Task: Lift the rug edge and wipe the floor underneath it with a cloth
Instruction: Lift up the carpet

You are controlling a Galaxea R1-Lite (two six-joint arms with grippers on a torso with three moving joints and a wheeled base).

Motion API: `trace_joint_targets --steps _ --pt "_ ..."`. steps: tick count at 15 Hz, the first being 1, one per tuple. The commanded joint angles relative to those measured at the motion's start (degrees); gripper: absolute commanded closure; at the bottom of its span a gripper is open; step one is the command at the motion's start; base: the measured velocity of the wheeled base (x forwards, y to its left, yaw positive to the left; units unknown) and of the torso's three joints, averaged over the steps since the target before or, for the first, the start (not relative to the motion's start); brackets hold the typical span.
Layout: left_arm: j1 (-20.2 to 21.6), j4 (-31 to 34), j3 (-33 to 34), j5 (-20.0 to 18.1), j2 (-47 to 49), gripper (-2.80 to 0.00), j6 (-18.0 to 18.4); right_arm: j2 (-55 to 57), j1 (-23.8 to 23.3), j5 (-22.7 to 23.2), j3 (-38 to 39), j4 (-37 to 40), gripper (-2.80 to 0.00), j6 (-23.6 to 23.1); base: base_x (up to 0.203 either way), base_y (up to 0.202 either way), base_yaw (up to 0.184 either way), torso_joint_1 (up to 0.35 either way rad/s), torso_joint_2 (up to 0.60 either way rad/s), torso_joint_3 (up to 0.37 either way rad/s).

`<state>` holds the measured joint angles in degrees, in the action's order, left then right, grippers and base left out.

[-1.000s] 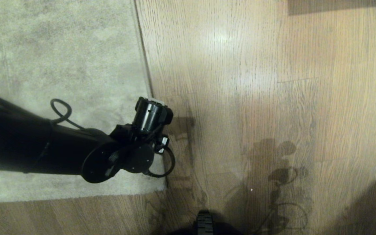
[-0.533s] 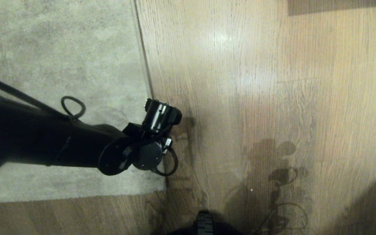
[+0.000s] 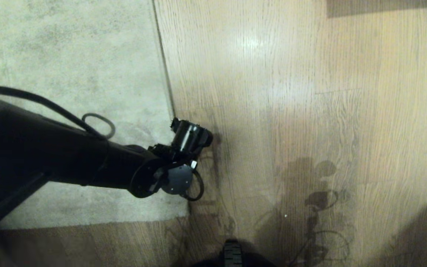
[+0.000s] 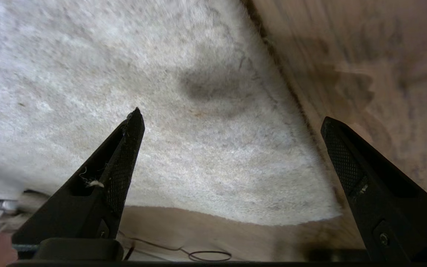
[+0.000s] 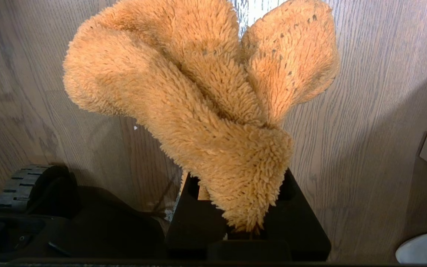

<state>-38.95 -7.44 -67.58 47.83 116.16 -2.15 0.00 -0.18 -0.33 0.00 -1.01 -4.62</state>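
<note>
Right now the left tool (image 4: 232, 124) hangs over the rug edge (image 4: 295, 122) with its two black fingers (image 4: 124, 163) wide apart and nothing between them. One finger is above the rug, the other above the floor (image 3: 291, 92) (the rug lies flat near its corner). The right tool (image 5: 248, 222) is squeezed tight on the fuzzy orange cloth (image 5: 198, 96).
</note>
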Motion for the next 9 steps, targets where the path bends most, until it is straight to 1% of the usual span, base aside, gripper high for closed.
trace_joint_targets --steps 1,3,5,9 --pt "0.36 -0.03 0.0 0.34 1.18 -2.8 -0.05 0.09 0.01 -0.02 0.0 -0.04 0.0 -0.04 0.0 0.0 0.0 0.0 0.0 0.0" --pt "0.82 -0.03 -0.09 0.52 1.91 -2.8 0.21 0.02 0.01 -0.02 0.0 -0.04 0.0 -0.04 0.0 0.0 0.0 0.0 0.0 0.0" --pt "1.24 -0.11 -0.09 2.72 2.56 -2.8 1.46 0.09 0.01 -0.02 0.0 -0.04 0.0 -0.04 0.0 0.0 0.0 0.0 0.0 0.0" --pt "2.29 -0.12 0.08 3.31 2.58 -2.8 2.05 0.09 0.01 -0.02 0.0 -0.04 0.0 -0.04 0.0 0.0 0.0 0.0 0.0 0.0"
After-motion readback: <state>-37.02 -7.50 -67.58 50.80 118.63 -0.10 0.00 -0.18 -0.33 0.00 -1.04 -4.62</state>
